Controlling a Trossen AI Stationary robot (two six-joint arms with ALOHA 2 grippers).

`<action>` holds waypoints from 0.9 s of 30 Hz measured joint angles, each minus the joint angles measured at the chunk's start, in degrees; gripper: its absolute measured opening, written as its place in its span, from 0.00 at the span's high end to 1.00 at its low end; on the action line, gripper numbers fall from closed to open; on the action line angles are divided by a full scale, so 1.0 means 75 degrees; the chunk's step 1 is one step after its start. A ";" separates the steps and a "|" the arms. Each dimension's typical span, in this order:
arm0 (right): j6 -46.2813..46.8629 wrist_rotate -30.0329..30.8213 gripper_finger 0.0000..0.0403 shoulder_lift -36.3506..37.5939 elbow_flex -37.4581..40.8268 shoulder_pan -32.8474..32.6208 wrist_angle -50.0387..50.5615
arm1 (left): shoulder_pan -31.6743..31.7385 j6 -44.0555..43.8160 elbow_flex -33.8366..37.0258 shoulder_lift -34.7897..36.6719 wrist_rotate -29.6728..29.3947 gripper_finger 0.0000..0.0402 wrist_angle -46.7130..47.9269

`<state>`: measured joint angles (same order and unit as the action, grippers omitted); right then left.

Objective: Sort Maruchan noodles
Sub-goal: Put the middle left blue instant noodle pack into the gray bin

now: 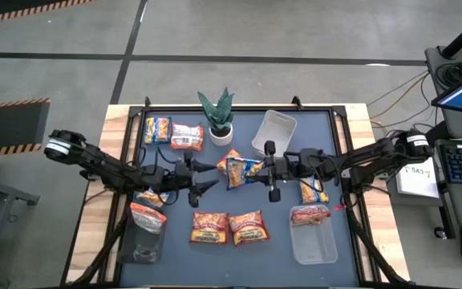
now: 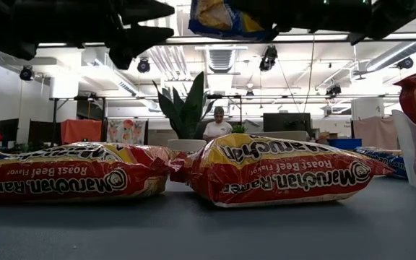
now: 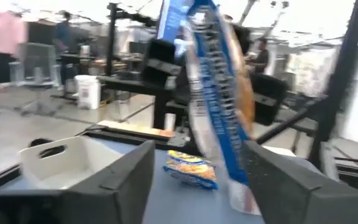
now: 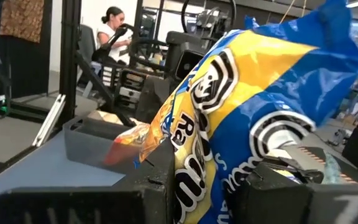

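Midair: packet [image 1: 241, 169] in R end effector [image 1: 257, 171]

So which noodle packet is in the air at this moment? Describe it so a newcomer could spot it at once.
Start at the small potted green plant at the dark table's back edge. Just in front of it, the right gripper holds up a flat yellow-and-blue plastic ramen packet; the left gripper faces it, fingers open. It alone is lifted, while the red packets lie flat.

Glossy, crinkled plastic noodle packets [image 2: 284, 171] lie on a smooth matt table top [image 2: 208, 227] edged in pale wood [image 1: 91, 233].
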<state>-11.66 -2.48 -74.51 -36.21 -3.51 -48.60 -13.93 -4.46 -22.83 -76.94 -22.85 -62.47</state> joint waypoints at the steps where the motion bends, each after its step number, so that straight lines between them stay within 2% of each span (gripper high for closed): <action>1: 0.0003 0.0009 0.82 -0.0080 0.0000 0.0000 -0.0108 | -0.0001 0.0070 0.0000 -0.0033 0.0152 0.40 -0.0028; 6: -0.0140 0.0017 0.83 -0.0617 0.0000 0.0000 -0.0659 | -0.0001 0.0288 0.0000 -0.0397 0.1002 0.26 -0.0567; 10: -0.0333 0.0007 0.83 -0.0963 0.0000 0.0000 -0.0961 | 0.0008 0.0296 -0.0040 -0.0747 0.1043 0.23 -0.0725; 16: -0.0516 -0.0111 0.83 -0.1213 -0.0059 0.0000 -0.1041 | 0.0019 0.0273 -0.0275 -0.1232 0.0571 0.23 -0.0752; 21: -0.0539 -0.0128 0.83 -0.1488 -0.0276 0.0000 -0.1042 | 0.0046 0.0328 -0.0701 -0.1665 0.0522 0.25 -0.0776; 27: -0.0656 -0.0126 0.83 -0.1688 -0.0410 0.0003 -0.0952 | 0.0043 0.0755 -0.0967 -0.1916 0.0287 0.33 -0.0754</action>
<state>-16.58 -3.42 -87.16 -39.28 -3.49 -55.74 -13.61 1.20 -30.08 -91.31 -20.70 -68.12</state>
